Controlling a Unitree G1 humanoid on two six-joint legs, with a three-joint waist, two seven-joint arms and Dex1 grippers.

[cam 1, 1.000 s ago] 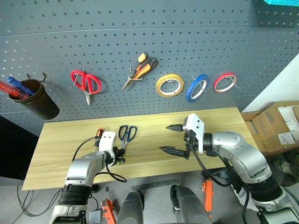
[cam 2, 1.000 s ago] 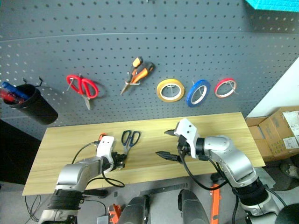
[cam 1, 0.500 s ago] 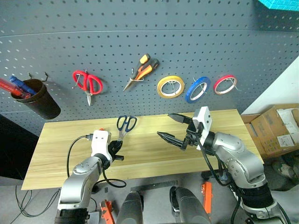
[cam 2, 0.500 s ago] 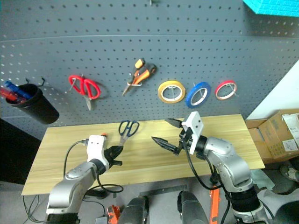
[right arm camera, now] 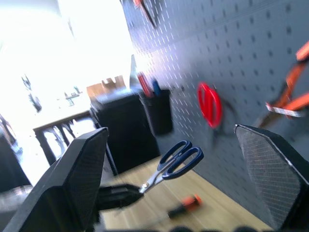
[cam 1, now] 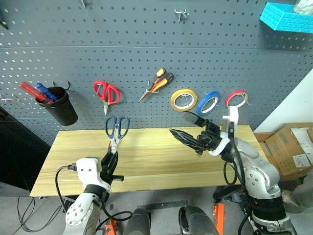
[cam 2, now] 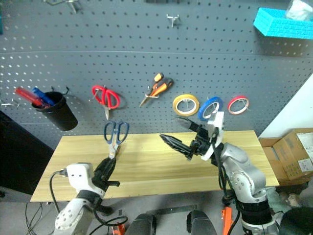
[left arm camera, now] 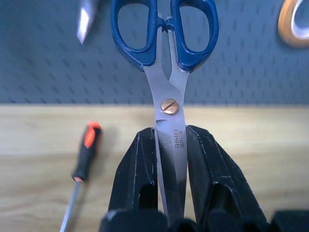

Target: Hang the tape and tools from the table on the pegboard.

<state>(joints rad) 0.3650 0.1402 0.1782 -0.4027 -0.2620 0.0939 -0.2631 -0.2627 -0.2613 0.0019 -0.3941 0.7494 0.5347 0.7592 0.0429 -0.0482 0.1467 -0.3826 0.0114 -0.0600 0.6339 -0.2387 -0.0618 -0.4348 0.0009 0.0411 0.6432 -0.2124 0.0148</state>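
One wide grey pegboard (cam 1: 146,58) rises behind your wooden table (cam 1: 146,156), and everything turns on how the scissors (cam 1: 115,131) stand against it. Your left claw (cam 1: 109,162) pinches them by the blades, so their long axis runs up from the claw, blue handle loops topmost and lying before the board's lower rows, below the red-handled scissors (cam 1: 107,93). Your right claw (cam 1: 191,132) is spread wide, holding nothing, well apart to the right. The screwdriver (left arm camera: 82,164) lies on the table.

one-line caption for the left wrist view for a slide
Left pincer shut on the blades of blue-handled scissors, handles toward the pegboard; screwdriver lies on the table.
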